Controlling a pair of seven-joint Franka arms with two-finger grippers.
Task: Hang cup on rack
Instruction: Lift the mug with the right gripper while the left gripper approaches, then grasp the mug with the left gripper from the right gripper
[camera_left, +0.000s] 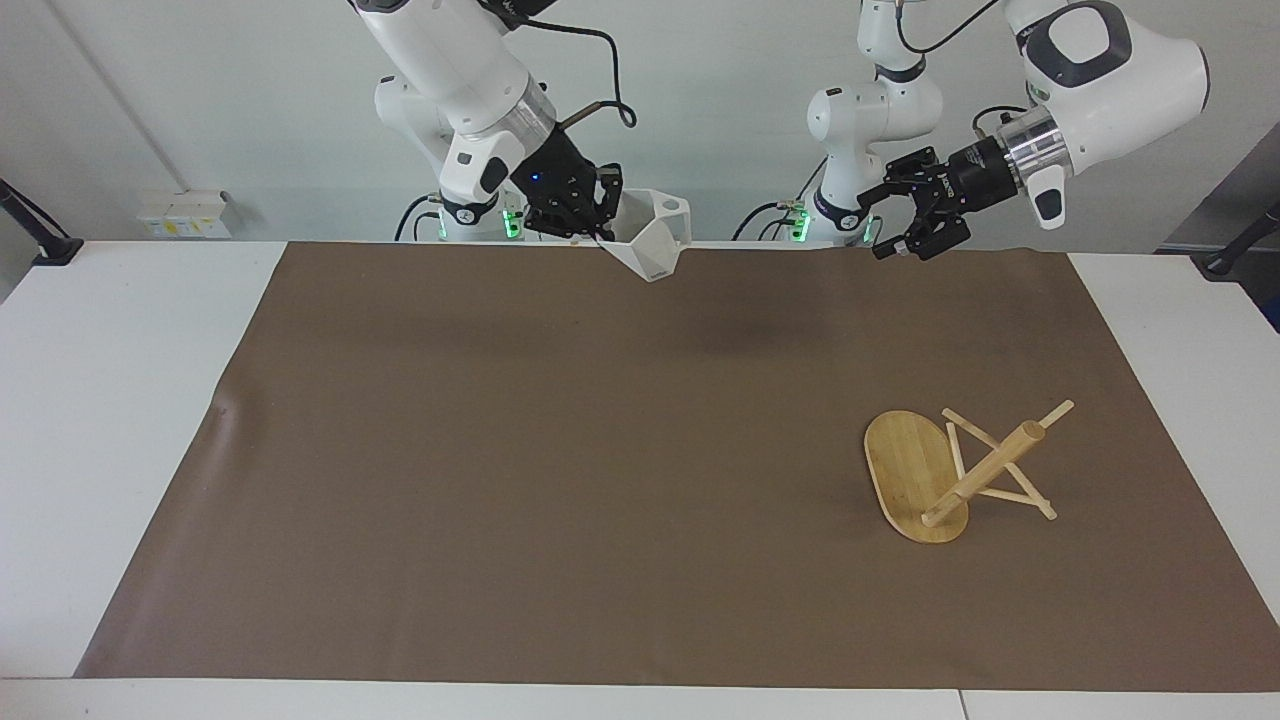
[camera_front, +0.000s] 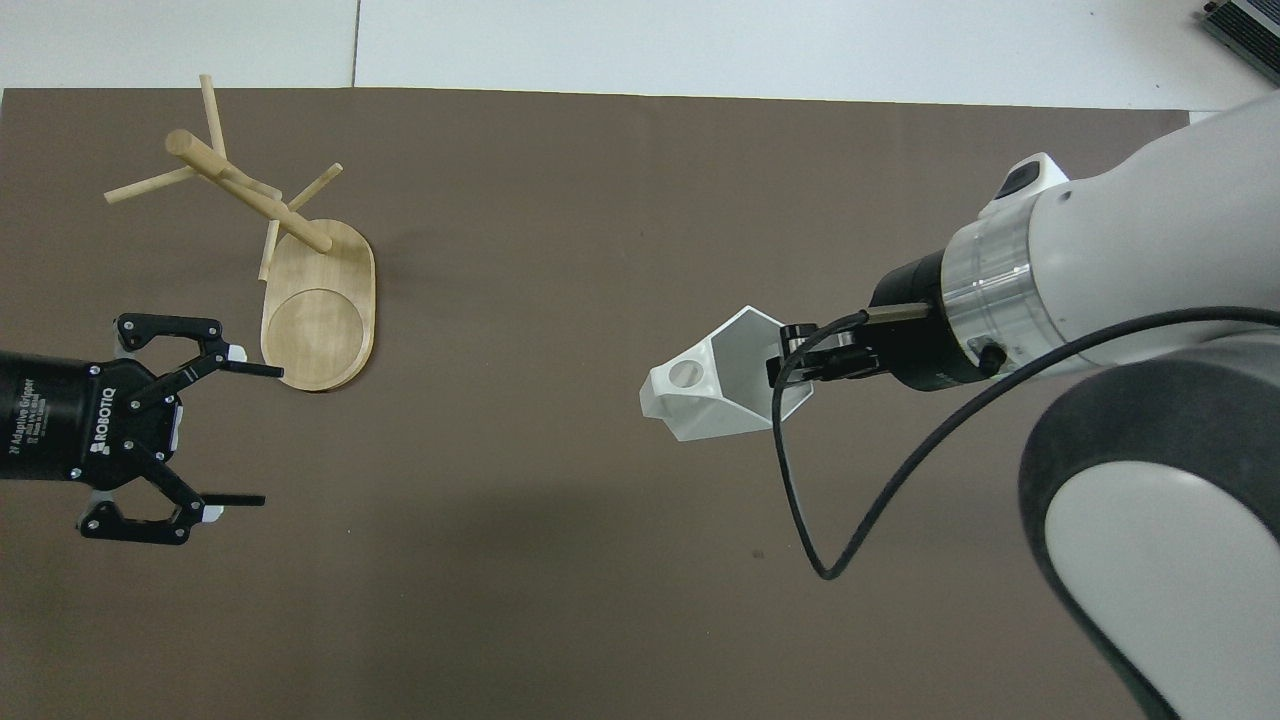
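Note:
The white faceted cup (camera_left: 655, 240) (camera_front: 715, 395) hangs tilted in the air, handle hole up, over the middle of the brown mat. My right gripper (camera_left: 606, 228) (camera_front: 785, 362) is shut on its rim. The bamboo rack (camera_left: 915, 470) (camera_front: 318, 315) rests on its oval base toward the left arm's end. Its post (camera_front: 250, 192) and thin pegs rise from the base's end farther from the robots. My left gripper (camera_left: 905, 246) (camera_front: 262, 435) is open and empty, raised over the mat beside the rack's base.
A brown mat (camera_left: 560, 450) covers most of the white table (camera_left: 110, 400). A black cable (camera_front: 800, 520) loops down from the right wrist. The right arm's white body (camera_front: 1150, 420) covers the mat's corner in the overhead view.

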